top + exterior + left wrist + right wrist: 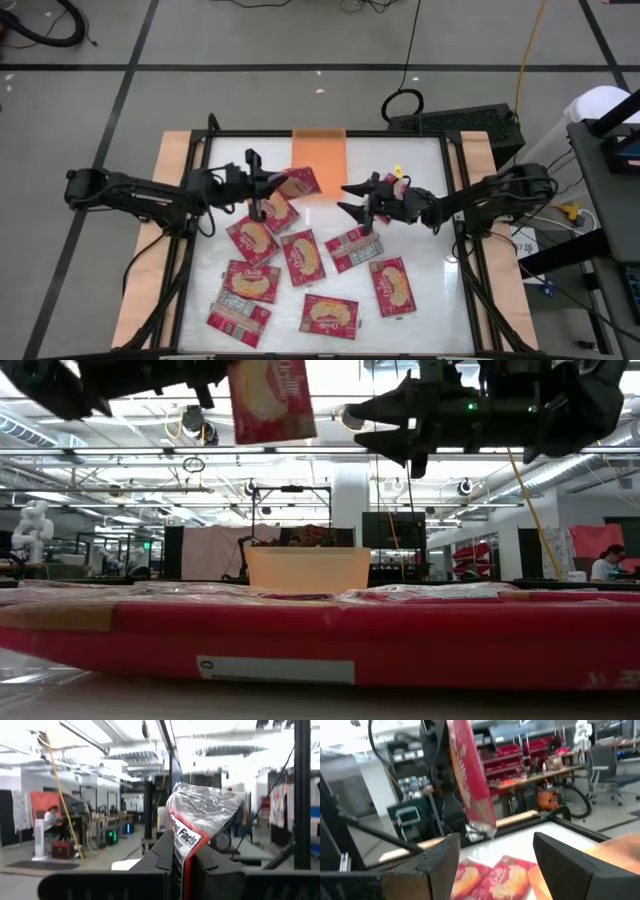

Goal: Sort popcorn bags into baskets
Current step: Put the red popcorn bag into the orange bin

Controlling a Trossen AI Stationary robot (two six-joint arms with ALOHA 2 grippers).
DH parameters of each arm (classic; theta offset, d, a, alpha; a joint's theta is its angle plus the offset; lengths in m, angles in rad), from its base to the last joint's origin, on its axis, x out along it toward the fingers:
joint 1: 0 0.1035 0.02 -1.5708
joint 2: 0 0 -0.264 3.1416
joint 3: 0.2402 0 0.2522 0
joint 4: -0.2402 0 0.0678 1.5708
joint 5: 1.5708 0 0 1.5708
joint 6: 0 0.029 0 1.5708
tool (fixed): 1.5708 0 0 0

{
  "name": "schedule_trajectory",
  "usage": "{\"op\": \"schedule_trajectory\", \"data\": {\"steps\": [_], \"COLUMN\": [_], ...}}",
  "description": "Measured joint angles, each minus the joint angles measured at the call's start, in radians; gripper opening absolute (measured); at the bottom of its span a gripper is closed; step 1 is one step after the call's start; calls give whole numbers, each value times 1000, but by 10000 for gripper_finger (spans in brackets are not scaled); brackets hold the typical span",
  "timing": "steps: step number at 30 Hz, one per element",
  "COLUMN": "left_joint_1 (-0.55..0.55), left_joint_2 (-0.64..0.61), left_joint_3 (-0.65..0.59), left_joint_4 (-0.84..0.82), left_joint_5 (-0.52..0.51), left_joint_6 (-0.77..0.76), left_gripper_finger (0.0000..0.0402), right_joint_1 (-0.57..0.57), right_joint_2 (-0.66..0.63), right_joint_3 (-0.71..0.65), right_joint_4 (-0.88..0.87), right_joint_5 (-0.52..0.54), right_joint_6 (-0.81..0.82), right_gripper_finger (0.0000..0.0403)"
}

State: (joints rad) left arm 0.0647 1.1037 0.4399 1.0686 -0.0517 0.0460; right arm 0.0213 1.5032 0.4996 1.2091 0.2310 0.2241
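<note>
My left gripper (274, 185) is shut on one red popcorn bag (299, 182) and holds it high above the table, just short of the orange tray (318, 150) at the back edge. In the low view this bag (270, 398) hangs near the top, and the tray (308, 570) stands behind. In the left wrist view the bag (200, 817) is pinched between my fingers (162, 851). My right gripper (348, 198) is open and empty, raised, facing the held bag (470, 775). Several more bags (302, 256) lie flat on the table.
The loose bags spread over the middle and front of the white table, one (320, 640) right before the low camera. Black frame rails (462, 250) run along the table's sides. A person (606, 564) sits far off in the room.
</note>
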Motion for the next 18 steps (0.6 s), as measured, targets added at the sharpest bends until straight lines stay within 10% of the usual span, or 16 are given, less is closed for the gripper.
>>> {"op": "schedule_trajectory", "data": {"steps": [18], "left_joint_1": [0], "left_joint_2": [159], "left_joint_3": [-11], "left_joint_4": [380], "left_joint_5": [89], "left_joint_6": [3], "left_gripper_finger": [29], "right_joint_1": [-52], "right_joint_2": [213], "right_joint_3": [171], "right_joint_4": [98], "right_joint_5": [-139], "right_joint_6": [-135], "right_gripper_finger": [257]}}
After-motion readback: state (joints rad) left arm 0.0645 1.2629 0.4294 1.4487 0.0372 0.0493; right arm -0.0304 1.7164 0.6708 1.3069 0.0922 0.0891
